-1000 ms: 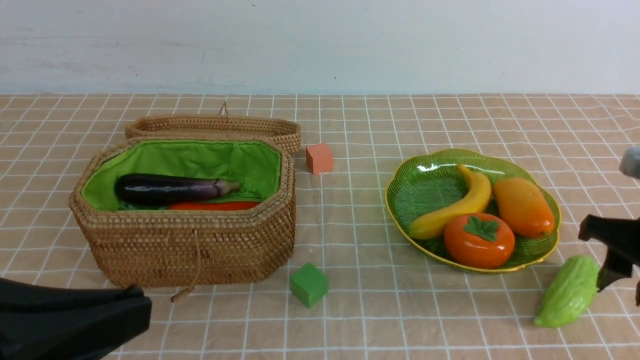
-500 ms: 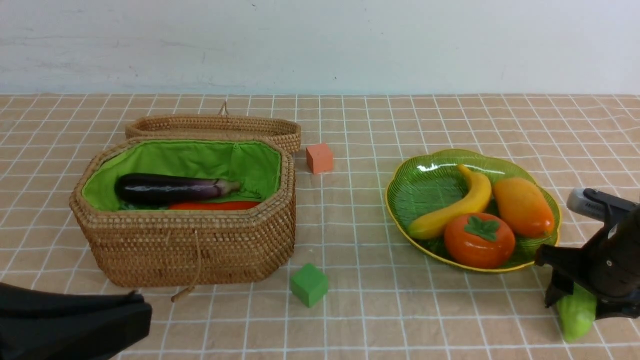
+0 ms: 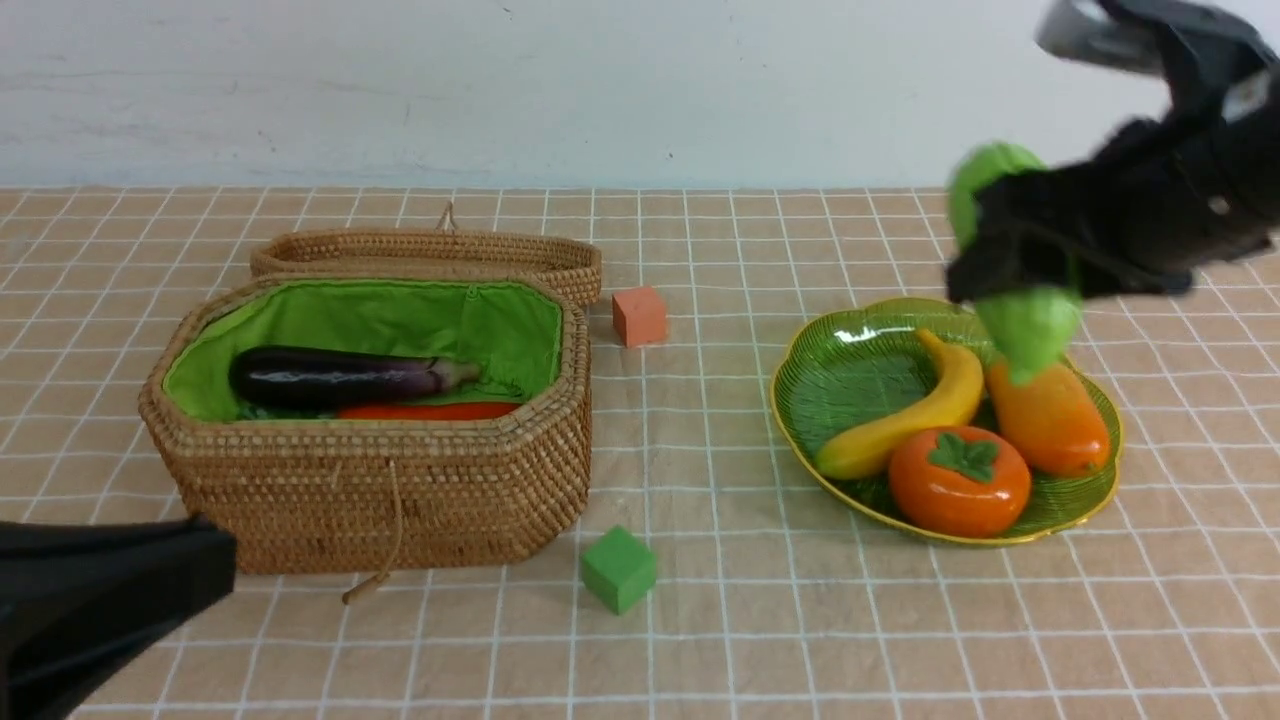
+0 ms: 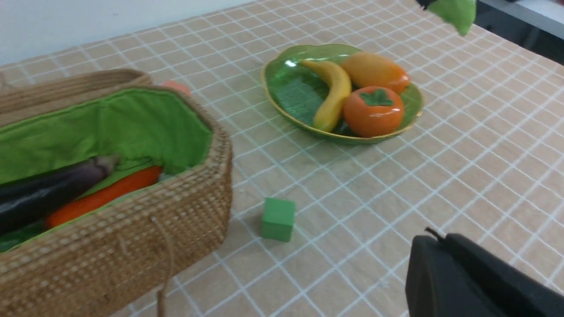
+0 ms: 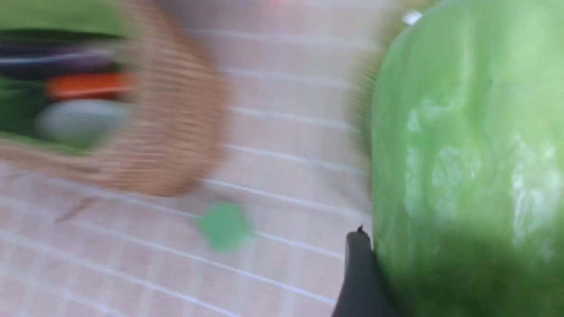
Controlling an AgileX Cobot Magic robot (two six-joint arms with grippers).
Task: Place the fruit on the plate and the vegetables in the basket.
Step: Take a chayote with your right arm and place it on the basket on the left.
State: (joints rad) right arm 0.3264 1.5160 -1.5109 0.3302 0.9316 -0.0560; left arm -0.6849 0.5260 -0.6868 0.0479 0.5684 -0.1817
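Note:
My right gripper (image 3: 1000,245) is shut on the light-green bumpy gourd (image 3: 1030,325) and holds it in the air above the far right of the green plate (image 3: 850,370). The gourd (image 5: 467,154) fills the right wrist view beside one dark finger (image 5: 359,273). On the plate lie the banana (image 3: 900,415), the mango (image 3: 1050,415) and the round orange fruit (image 3: 960,480). The wicker basket (image 3: 380,490) holds the eggplant (image 3: 340,377) and the carrot (image 3: 430,411). My left gripper (image 3: 215,565) is shut and empty, high at the basket's near left corner.
The basket's shallow woven lid (image 3: 430,255) lies right behind the basket. A small orange cube (image 3: 639,316) sits between the lid and the plate. In front of the basket's right end stands a small green cube (image 3: 618,568).
My right gripper closed on the gourd at the table's front right and lifted it up and leftwards, above the plate. The left gripper drew back a little to the left.

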